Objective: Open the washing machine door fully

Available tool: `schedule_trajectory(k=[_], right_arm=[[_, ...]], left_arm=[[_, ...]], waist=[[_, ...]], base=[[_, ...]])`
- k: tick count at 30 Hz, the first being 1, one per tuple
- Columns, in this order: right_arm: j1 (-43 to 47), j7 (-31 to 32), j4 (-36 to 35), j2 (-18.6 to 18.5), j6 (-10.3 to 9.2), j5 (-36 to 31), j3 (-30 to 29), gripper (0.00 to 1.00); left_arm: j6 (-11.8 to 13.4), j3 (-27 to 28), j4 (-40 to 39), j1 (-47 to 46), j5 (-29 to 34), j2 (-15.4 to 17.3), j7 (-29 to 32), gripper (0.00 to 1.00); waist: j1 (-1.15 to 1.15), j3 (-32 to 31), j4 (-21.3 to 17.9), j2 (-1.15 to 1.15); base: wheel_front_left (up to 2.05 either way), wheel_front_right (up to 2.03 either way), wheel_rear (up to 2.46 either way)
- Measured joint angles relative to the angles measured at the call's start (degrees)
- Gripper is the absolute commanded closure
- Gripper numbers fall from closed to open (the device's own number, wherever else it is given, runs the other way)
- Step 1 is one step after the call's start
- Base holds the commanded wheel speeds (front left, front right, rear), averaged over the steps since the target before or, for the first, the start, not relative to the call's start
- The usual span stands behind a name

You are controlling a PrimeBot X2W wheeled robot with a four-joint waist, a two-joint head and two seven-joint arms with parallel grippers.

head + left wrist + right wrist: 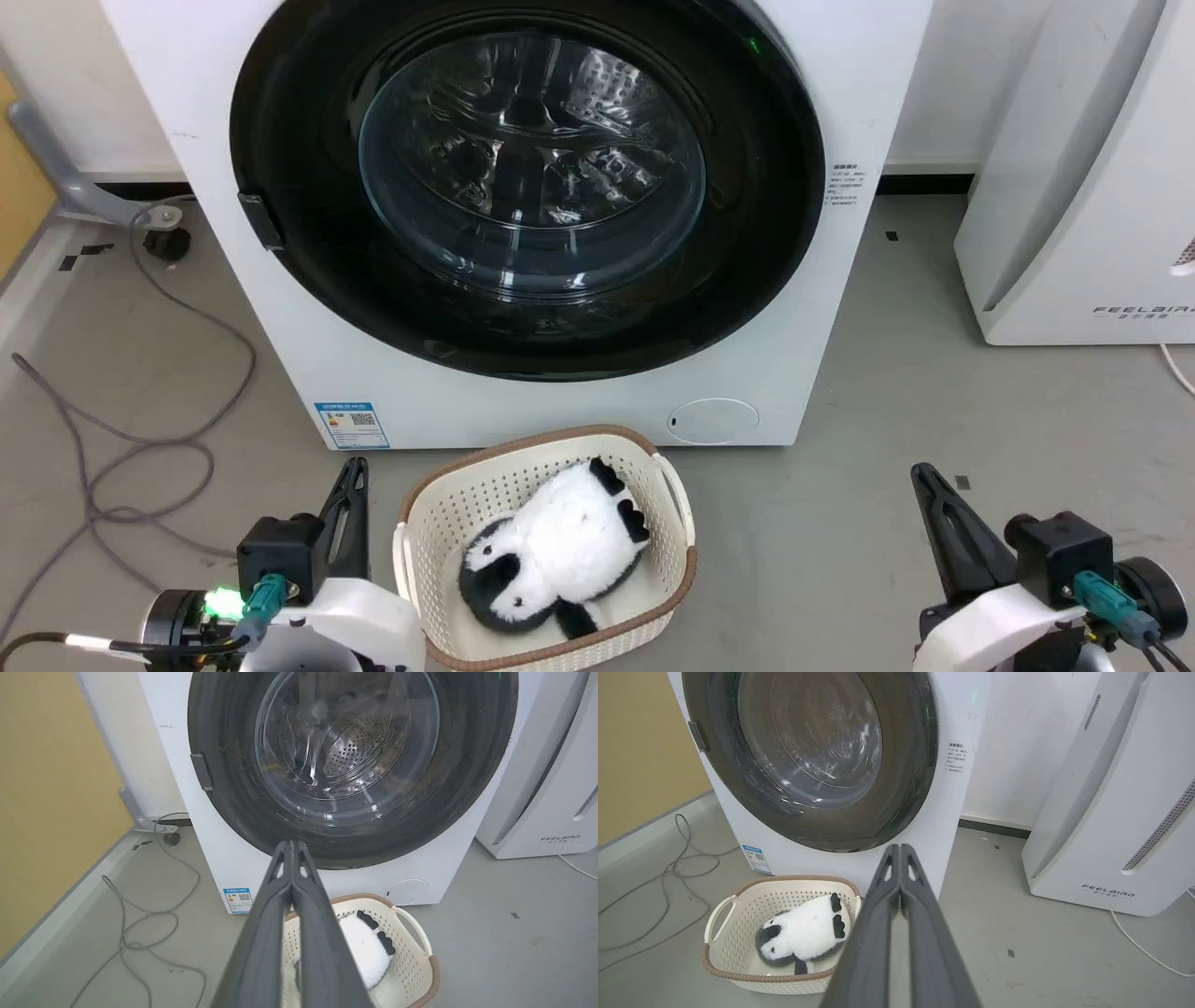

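Your left gripper [356, 467] sits at the lower left of the head view with its two dark fingers pressed flat together, grasping nothing. Your right gripper [922, 469] is at the lower right, clenched the same way and also empty. Both point up the view toward the washing machine [560, 411], and neither touches it.

You have the washing machine door [527, 187] straight ahead, lying closed against the white front. Its glossy black ring spans nearly the width of the machine, and through the clear glass bowl in its centre you can see the perforated steel drum. A small dark handle [260, 221] sits on the door's left edge, and a green light [753, 44] glows near its upper right.

Low on the machine's front you can see a blue label [351, 425] to the left and a round flap [712, 420] to the right. Just in front of the machine, between your two grippers and nearer the left one, a cream basket [537, 446] with a brown rim stands on the grey floor [887, 420]. A black-and-white plush penguin [560, 551] lies inside it.

To your right stands a white FEELAIR appliance [1074, 187], a little apart from the machine. Grey cables [140, 448] loop over the floor to your left.
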Motion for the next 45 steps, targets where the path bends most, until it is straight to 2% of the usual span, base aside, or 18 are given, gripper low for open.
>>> schedule_trajectory(k=[33, 34, 36, 37, 38, 39, 45], right_arm=[[0.0, 0.0, 0.0, 0.0, 0.0, 0.0, 0.0, 1.0], [0.0, 0.0, 0.0, 0.0, 0.0, 0.0, 0.0, 0.0], [0.0, 0.0, 0.0, 0.0, 0.0, 0.0, 0.0, 0.0], [0.0, 0.0, 0.0, 0.0, 0.0, 0.0, 0.0, 1.0], [0.0, 0.0, 0.0, 0.0, 0.0, 0.0, 0.0, 1.0], [0.0, 0.0, 0.0, 0.0, 0.0, 0.0, 0.0, 0.0], [0.1, -0.2, 0.0, 0.0, 0.0, 0.1, 0.0, 0.0]], left_arm=[[0.0, 0.0, 0.0, 0.0, 0.0, 0.0, 0.0, 1.0], [0.0, 0.0, 0.0, 0.0, 0.0, 0.0, 0.0, 0.0], [0.0, 0.0, 0.0, 0.0, 0.0, 0.0, 0.0, 0.0], [0.0, 0.0, 0.0, 0.0, 0.0, 0.0, 0.0, 1.0], [0.0, -0.1, 0.0, 0.0, 0.0, 0.0, 0.0, 1.0], [0.0, 0.0, 0.0, 0.0, 0.0, 0.0, 0.0, 0.0], [0.0, -0.5, 0.2, 0.0, 0.0, 0.0, -0.4, 0.0]], waist=[[0.0, 0.0, 0.0, 0.0], [0.0, 0.0, 0.0, 0.0], [0.0, 0.0, 0.0, 0.0], [0.0, 0.0, 0.0, 0.0], [0.0, 0.0, 0.0, 0.0], [0.0, 0.0, 0.0, 0.0], [0.0, 0.0, 0.0, 0.0]], base=[[0.0, 0.0, 0.0], [0.0, 0.0, 0.0], [0.0, 0.0, 0.0], [0.0, 0.0, 0.0], [0.0, 0.0, 0.0], [0.0, 0.0, 0.0], [0.0, 0.0, 0.0]])
